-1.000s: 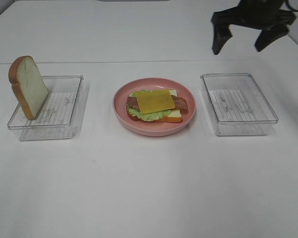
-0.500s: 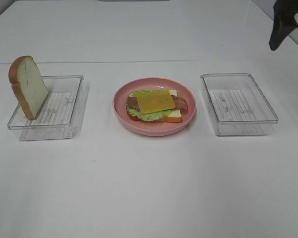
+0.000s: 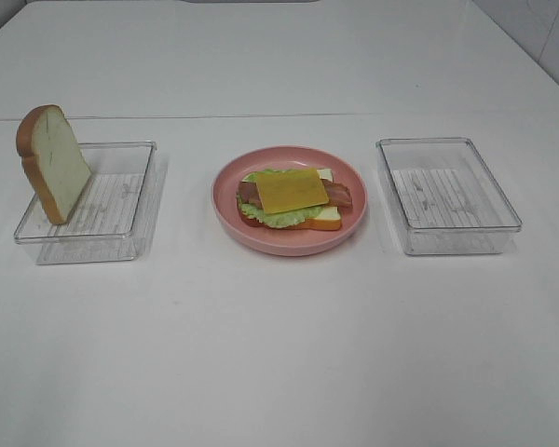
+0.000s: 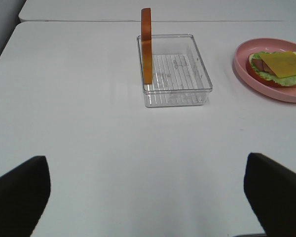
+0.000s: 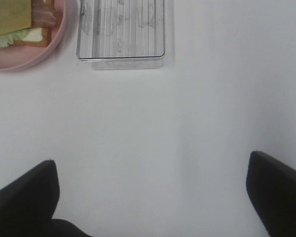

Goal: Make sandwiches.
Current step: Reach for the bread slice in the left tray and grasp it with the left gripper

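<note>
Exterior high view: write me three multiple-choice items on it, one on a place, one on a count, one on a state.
1. The upright bread slice stands:
A. in the left-hand tray
B. in the right-hand tray
C. on the pink plate

2. Clear trays on the table:
A. one
B. two
C. three

3. The sandwich is:
A. closed with bread
B. open, cheese uppermost
C. cut in half

Key:
1 A, it stands on edge at that tray's outer wall.
2 B, one tray sits on each side of the plate.
3 B, no slice covers the yellow square.
</note>
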You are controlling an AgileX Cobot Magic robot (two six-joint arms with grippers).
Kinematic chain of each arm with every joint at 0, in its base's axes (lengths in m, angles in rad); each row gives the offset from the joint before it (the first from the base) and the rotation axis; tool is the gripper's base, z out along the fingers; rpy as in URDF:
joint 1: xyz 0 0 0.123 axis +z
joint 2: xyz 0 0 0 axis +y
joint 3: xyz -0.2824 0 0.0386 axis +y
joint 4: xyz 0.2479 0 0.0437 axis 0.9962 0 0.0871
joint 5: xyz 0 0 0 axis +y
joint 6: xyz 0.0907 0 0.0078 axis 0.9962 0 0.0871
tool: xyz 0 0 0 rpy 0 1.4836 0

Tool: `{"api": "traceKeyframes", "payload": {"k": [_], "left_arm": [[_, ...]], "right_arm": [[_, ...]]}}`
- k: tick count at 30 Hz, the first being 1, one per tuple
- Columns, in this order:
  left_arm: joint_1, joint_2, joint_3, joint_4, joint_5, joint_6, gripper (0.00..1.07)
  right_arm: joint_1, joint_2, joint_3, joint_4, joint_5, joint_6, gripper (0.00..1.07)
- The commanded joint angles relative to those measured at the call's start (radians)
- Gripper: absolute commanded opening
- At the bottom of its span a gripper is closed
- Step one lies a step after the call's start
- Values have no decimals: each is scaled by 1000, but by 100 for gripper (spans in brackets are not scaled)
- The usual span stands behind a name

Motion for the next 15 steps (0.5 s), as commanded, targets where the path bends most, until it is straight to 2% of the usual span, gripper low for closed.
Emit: {"api": "traceKeyframes", "payload": {"k": [1, 3, 5, 6, 15], "left_arm": [[-1, -16, 6, -8, -13, -5, 102], [-1, -16, 6, -8, -13, -5, 102], [-1, -16, 6, -11, -13, -5, 102], [-1, -16, 6, -11, -13, -5, 102], [-1, -16, 6, -11, -13, -5, 102]], "right_arm": [[-1, -312, 104, 0, 43, 3, 98], [-1, -364, 117, 0, 58, 3, 98], [-1, -575, 143, -8, 115, 3, 98], [-1, -618, 148, -13, 122, 3, 98], [-1, -821, 235, -47, 123, 18, 98]]}}
